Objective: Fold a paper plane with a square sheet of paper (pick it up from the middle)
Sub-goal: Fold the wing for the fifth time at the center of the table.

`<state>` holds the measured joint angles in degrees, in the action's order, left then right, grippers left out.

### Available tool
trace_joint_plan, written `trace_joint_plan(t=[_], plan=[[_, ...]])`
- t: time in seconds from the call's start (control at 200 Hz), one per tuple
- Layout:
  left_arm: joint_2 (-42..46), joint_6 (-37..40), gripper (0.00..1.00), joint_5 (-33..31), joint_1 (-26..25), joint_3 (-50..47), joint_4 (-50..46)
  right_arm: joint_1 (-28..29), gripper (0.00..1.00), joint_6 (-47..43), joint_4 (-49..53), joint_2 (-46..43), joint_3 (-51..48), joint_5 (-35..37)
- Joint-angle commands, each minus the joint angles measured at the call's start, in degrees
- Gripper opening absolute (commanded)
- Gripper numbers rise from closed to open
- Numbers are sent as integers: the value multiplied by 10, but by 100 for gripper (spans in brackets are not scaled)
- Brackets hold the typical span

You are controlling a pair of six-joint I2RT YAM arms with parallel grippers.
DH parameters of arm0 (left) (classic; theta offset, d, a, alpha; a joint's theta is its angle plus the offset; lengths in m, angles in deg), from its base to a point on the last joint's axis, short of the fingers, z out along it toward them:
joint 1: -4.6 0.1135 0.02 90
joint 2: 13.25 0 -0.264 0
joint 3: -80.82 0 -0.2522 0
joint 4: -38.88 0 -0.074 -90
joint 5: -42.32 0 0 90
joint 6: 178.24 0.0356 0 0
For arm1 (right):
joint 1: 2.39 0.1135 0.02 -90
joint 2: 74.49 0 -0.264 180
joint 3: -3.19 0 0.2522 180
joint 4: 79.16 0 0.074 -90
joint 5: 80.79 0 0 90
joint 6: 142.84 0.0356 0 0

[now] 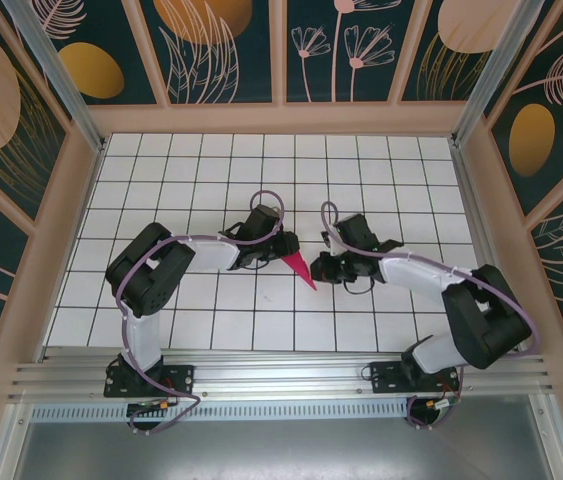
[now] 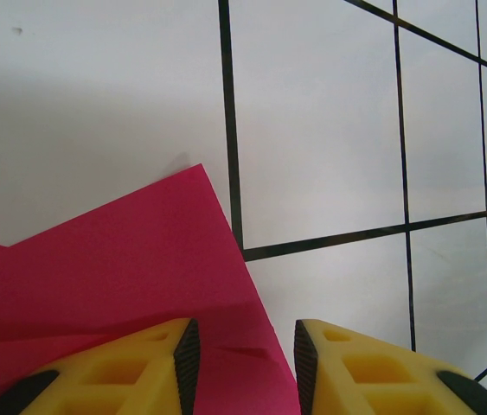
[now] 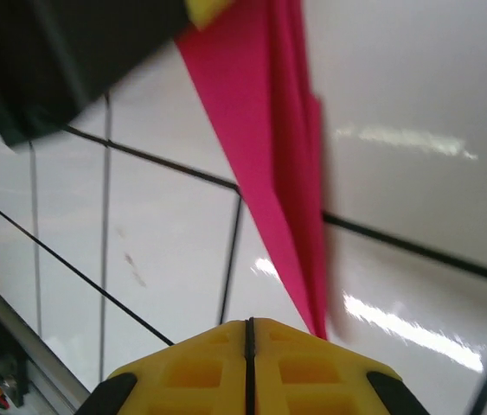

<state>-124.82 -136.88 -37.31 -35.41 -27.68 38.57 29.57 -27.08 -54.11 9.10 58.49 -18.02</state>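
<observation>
Left gripper [image 2: 245, 346]: yellow fingers spread apart, low over the wide end of the narrow, creased magenta-pink paper plane [image 2: 122, 259], whose edge runs into the gap.
Right gripper [image 3: 249, 324]: yellow fingers pressed together, just beside the plane's pointed tip.
Plane's place: mid-table between both grippers, tip towards the arm bases.
Table [image 1: 361, 160]: white tiles, black grid lines.

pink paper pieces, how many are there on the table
1. The paper plane sits centrally, its wide end under the left hand, its tip near the right hand; more could hide beneath them.
</observation>
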Motion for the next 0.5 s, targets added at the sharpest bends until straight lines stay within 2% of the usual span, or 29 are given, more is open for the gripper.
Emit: trace_joint_plan(t=[0.0, 0.235, 0.495], plan=[[-33, 7, 37, -17, 8, -3, -36, 6, 9, -14, -8, 52, 33, -20], [-32, 6, 37, -17, 9, -5, -36, 16, 9, -29, -24, 125, 52, -46], [-33, 7, 37, -23, 8, -4, -41, 8, 8, -32, -9, 136, 10, -17]])
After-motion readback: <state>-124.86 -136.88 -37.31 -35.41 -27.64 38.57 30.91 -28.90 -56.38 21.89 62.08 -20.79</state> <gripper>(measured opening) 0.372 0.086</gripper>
